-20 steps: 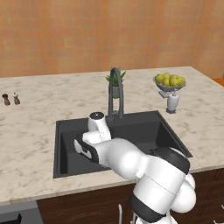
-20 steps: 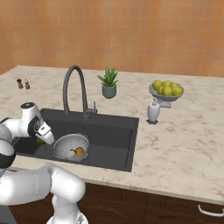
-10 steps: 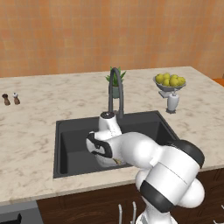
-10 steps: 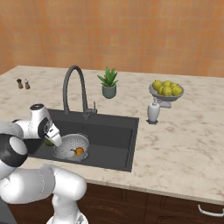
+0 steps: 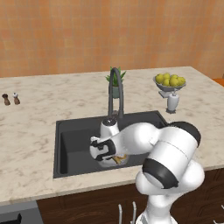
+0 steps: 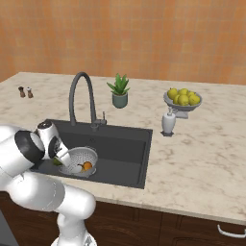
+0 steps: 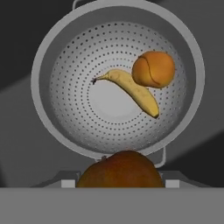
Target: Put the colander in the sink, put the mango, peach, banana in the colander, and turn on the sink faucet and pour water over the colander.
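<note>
The silver perforated colander (image 7: pixel 118 78) sits on the floor of the dark sink (image 6: pixel 126 144). Inside it lie the yellow banana (image 7: pixel 133 89) and the orange peach (image 7: pixel 153 69), touching each other. My gripper (image 7: pixel 120 183) hangs just above the colander's near rim, shut on the mango (image 7: pixel 120 169), which bulges between the fingers. From the right base view the mango (image 6: pixel 58 161) shows as a green patch at the gripper (image 6: pixel 60 157), beside the colander (image 6: pixel 79 161). In the left base view my gripper (image 5: pixel 105 151) covers most of the colander (image 5: pixel 116 162). The faucet (image 6: pixel 79 91) arches over the sink; no water runs.
Behind the sink stands a small potted plant (image 6: pixel 119 91). A grey pedestal bowl of yellow fruit (image 6: pixel 181 98) and a soap dispenser (image 6: pixel 168 122) stand on the counter to the right. Salt and pepper shakers (image 5: pixel 11 99) sit far left.
My arm has swung from the sink's left part toward its middle, carrying the mango to just above the colander's rim. The fruit in the colander has not moved.
</note>
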{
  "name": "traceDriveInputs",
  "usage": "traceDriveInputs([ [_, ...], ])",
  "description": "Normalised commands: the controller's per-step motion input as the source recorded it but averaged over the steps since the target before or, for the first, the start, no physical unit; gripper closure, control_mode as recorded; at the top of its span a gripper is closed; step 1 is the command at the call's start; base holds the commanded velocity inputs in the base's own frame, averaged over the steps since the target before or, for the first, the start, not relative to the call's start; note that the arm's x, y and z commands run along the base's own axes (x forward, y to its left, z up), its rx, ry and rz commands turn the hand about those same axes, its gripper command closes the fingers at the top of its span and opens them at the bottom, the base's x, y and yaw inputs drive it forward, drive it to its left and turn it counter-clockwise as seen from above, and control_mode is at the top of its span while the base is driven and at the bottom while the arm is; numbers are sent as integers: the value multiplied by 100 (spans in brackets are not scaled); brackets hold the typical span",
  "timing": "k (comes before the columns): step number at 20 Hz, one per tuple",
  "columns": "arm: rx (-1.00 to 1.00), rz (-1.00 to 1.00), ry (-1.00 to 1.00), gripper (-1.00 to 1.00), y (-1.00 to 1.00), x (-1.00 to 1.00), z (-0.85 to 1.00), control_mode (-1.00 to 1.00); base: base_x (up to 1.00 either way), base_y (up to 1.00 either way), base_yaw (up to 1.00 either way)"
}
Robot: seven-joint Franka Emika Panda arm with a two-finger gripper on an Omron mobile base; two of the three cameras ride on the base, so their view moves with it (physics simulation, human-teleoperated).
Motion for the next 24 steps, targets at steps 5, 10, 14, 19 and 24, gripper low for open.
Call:
traceDriveInputs([
  [5, 0, 0, -1, 100, 0, 23, -9, -100, 0, 0, 0],
  [10, 0, 0, 0, 100, 0, 23, -26, -100, 0, 0, 0],
  [14, 0, 0, 0, 100, 0, 9, -25, -100, 0, 0, 0],
  [19, 0, 0, 0, -100, 3, 0, -6, -100, 0, 0, 0],
  [24, 0, 0, 0, -100, 0, 0, 0, -100, 0, 0, 0],
])
